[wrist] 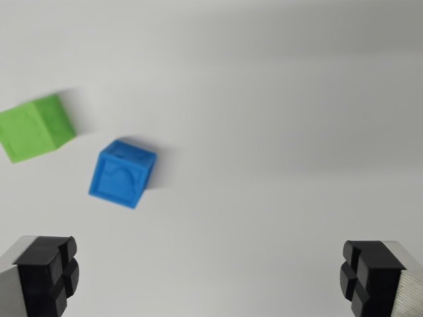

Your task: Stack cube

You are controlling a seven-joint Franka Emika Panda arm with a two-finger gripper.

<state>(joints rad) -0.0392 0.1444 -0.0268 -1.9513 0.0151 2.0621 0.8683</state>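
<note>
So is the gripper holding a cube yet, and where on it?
Nothing is held. The gripper is open, its fingers wide apart with bare surface between them; the blue cube and green cube lie apart.

A plain, pale grey-white surface fills the whole wrist view, smooth and matte, with no seams, marks or edges showing. No wall, window or furniture comes into the picture. The light is soft and even; the surface is a little darker toward the top of the picture, far from the fingers, and brighter in the stretch between them. The picture is slightly blurred throughout.
</note>
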